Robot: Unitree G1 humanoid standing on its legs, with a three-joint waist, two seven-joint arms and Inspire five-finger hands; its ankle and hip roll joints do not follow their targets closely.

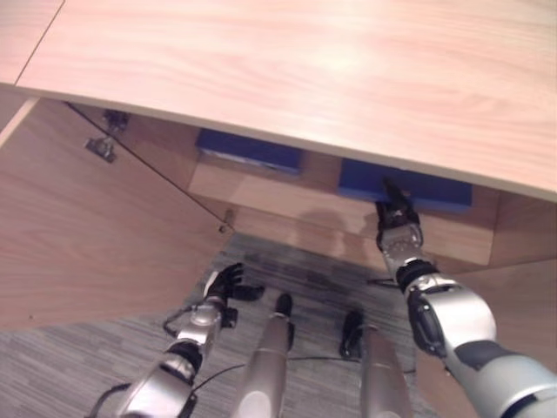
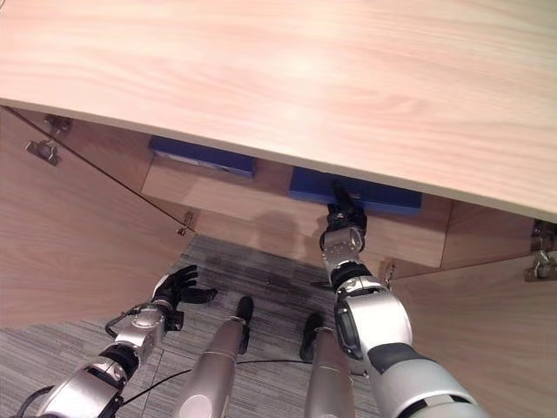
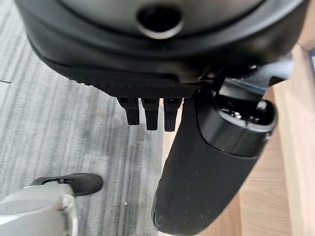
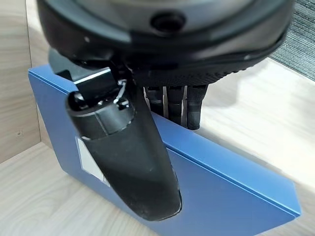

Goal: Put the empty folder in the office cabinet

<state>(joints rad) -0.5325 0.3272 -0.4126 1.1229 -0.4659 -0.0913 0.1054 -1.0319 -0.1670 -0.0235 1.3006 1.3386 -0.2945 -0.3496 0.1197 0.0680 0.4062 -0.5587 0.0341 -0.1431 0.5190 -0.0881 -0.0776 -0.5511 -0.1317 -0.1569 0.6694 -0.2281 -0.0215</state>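
A blue folder (image 1: 437, 188) with a white label lies flat on the wooden shelf (image 1: 278, 187) inside the open office cabinet, at the right. My right hand (image 1: 396, 223) reaches in to it. In the right wrist view the fingers (image 4: 193, 105) are straight and at the front edge of the folder (image 4: 236, 191), and the thumb (image 4: 133, 162) lies straight over its labelled face. My left hand (image 1: 226, 286) hangs low over the carpet at the left, relaxed and holding nothing.
A second blue folder (image 1: 249, 150) lies farther left on the same shelf. The cabinet's wooden top (image 1: 305, 61) overhangs the opening. The left door (image 1: 87, 235) and right door (image 2: 487, 331) stand swung open to either side. Grey carpet (image 1: 78, 366) lies below.
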